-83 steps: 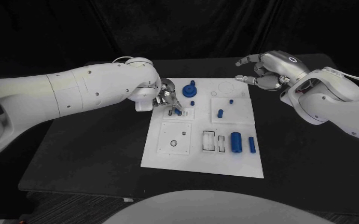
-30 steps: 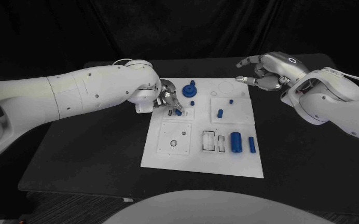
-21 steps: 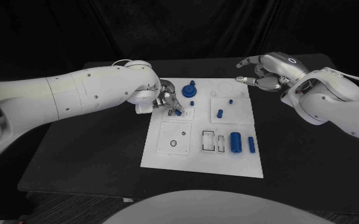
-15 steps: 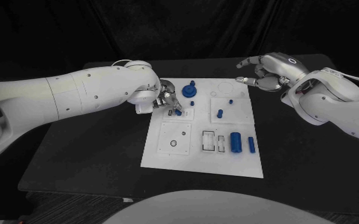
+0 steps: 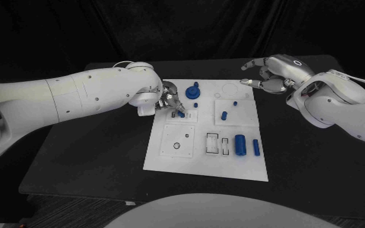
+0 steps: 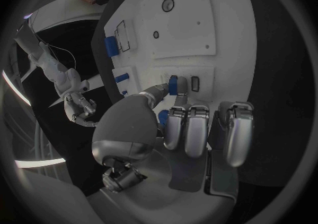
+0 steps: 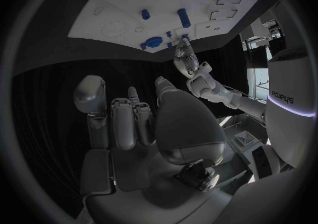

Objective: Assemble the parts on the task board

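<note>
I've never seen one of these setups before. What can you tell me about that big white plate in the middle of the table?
The task board is a flat white rectangular plate lying on the black table. It carries raised square panels, rectangular slots and small holes, with several blue parts lying or standing on it. The left robot hand reaches over its far left area, touching a small blue part there.

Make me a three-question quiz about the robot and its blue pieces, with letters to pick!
1. Where is the left hand?
A. over the task board's far left part
B. off the table
C. on the big cylinder

2. What colour are the parts?
A. red
B. blue
C. green

3. What is the right hand doing?
A. holding a part
B. pressing the board
C. holding nothing

Answers:
1 A, its fingers reach a small blue piece there.
2 B, every piece looks blue.
3 C, it hangs beyond the board's far right corner, empty.
</note>
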Robot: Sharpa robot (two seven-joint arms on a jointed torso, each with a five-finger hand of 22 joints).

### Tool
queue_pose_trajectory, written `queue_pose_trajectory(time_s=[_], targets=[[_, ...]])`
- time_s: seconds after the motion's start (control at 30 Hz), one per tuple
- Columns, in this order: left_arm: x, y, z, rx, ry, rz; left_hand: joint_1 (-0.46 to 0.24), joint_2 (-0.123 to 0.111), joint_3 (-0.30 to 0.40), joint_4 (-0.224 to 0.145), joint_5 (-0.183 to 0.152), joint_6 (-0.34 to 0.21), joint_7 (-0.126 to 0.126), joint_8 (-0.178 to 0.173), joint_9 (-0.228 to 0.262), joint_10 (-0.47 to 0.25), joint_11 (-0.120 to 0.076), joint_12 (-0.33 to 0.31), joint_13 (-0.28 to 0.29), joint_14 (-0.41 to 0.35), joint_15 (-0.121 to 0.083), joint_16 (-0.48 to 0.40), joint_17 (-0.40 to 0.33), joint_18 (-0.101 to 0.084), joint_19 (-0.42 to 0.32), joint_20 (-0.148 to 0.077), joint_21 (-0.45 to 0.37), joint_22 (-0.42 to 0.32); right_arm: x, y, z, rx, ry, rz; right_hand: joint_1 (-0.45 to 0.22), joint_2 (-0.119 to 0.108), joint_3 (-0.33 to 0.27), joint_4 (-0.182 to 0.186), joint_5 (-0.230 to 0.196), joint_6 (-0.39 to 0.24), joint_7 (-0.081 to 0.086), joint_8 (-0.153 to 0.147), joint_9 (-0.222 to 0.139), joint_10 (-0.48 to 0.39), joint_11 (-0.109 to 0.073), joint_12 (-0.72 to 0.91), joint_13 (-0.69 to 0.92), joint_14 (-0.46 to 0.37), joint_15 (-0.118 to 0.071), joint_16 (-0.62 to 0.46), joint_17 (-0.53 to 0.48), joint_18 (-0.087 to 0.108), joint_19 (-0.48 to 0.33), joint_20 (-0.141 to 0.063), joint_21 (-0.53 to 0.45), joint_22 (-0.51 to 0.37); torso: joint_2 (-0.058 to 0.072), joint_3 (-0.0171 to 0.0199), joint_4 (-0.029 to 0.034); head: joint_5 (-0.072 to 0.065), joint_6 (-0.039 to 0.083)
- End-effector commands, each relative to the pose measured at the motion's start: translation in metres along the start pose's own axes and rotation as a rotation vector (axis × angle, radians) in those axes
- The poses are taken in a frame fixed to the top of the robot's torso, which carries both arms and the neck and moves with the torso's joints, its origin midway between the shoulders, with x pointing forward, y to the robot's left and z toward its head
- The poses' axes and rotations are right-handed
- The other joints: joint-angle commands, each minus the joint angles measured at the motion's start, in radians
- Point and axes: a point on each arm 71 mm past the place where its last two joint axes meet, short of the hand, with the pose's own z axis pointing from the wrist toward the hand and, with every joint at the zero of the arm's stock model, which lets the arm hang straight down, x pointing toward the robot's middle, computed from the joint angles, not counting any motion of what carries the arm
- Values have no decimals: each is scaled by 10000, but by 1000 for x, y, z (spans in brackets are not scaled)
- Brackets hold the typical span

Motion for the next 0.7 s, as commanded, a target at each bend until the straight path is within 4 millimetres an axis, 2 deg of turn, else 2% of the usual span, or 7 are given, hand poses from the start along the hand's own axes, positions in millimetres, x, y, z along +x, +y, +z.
queue_pose_trajectory(time_s=[0.03, 0.7], targets=[[0, -1, 0, 130, -60, -49, 92, -14, 252, -211, 34, 43, -45, -6, 17, 1064, 15, -43, 2608, 1056, -8, 26, 2634, 77, 538, 7, -68, 2340, 1, -2, 0, 187, 64, 3, 41, 71, -43, 39, -9, 65, 38, -45, -14, 177, 85, -52, 1663, 544, 72, -64, 1014, 148, -50, -5, -68, 845, 10, 1, 0, 9, 0], [2, -2, 1, 184, 99, 46, 95, -6, 282, -223, -42, 23, -33, -39, 29, 1064, 20, -43, 2608, 1056, -8, 26, 2634, 92, 489, 7, -103, 2311, 3, -1, 0, 193, 152, 18, 49, 71, -48, 35, -7, 66, 40, -48, -25, 174, 87, -55, 1659, 536, 74, -83, 994, 153, -59, -3, -102, 838, 10, 4, -19, 67, 0]])
